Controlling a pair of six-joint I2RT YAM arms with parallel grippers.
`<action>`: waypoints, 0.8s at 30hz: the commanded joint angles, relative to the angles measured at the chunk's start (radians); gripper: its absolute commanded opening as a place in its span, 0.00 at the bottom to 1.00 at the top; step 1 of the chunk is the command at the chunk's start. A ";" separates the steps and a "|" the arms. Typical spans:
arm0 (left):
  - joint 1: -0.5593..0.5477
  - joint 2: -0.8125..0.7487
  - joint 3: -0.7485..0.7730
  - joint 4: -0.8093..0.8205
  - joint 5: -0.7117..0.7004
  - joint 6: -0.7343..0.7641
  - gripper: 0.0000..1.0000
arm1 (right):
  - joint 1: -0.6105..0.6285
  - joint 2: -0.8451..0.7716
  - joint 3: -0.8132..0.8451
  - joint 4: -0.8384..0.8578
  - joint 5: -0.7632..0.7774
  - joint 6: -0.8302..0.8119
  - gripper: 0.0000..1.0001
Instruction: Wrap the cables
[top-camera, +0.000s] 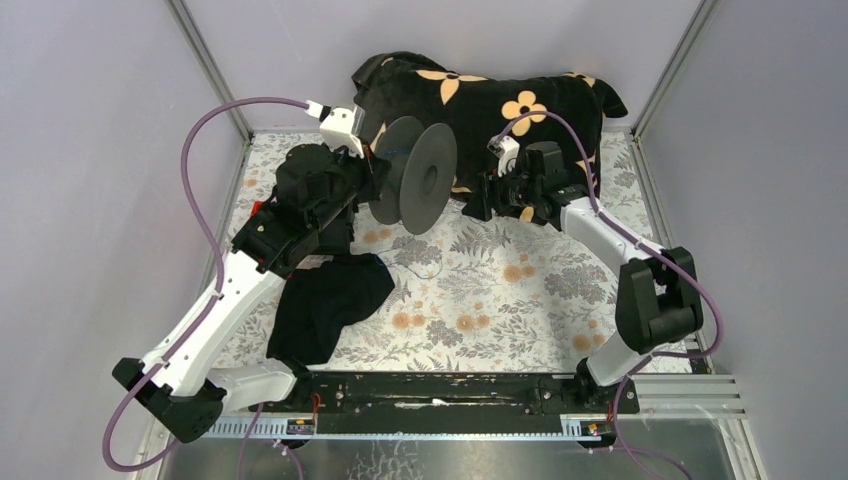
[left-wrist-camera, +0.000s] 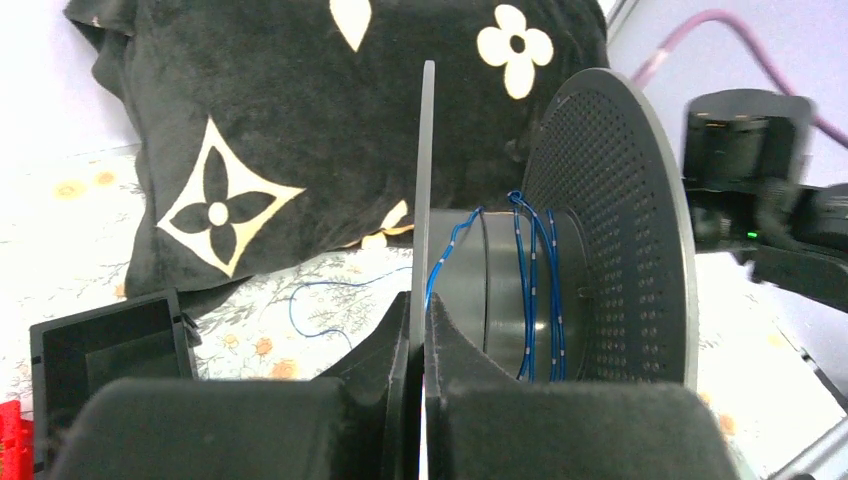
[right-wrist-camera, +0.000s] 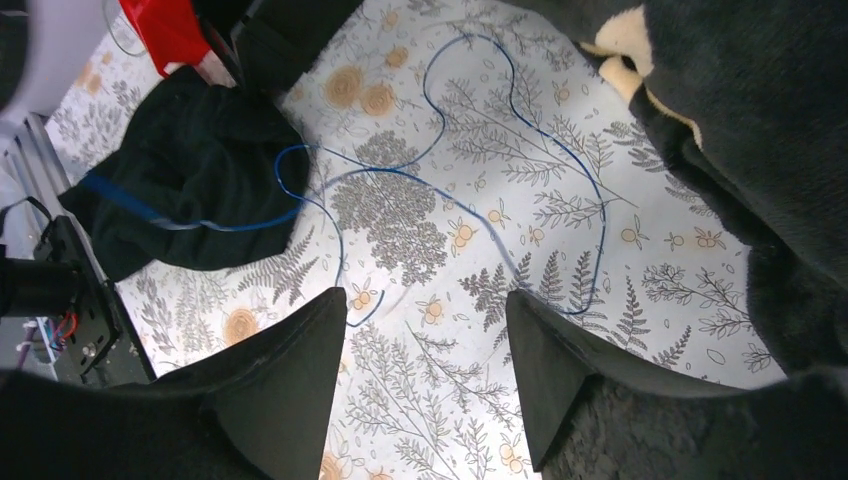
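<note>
Now the left pincer (left-wrist-camera: 418, 340) is clamped tight on the spool's (top-camera: 415, 175) left flange, with a few cable (left-wrist-camera: 533, 290) turns on its core. The right pincer (right-wrist-camera: 425, 300) gapes empty over the worktop (right-wrist-camera: 430, 420), where loose cable sprawls in loops, partly across a black cloth (right-wrist-camera: 190, 170). Winding could snag there, or slack turns may slip.

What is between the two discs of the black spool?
A few turns of blue cable around the core. The core's underside is hidden behind the left gripper, shut on the near disc.

Soft, even light; blurred wrist-view foregrounds.
</note>
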 joint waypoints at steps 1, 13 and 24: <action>0.007 -0.037 0.053 0.028 0.091 -0.032 0.00 | -0.008 0.053 0.056 0.015 -0.056 -0.114 0.68; 0.013 -0.047 0.065 0.022 0.146 -0.057 0.00 | -0.027 0.196 0.086 -0.087 -0.137 -0.338 0.74; 0.019 -0.040 0.069 0.022 0.161 -0.072 0.00 | -0.026 0.289 0.124 -0.109 -0.173 -0.346 0.69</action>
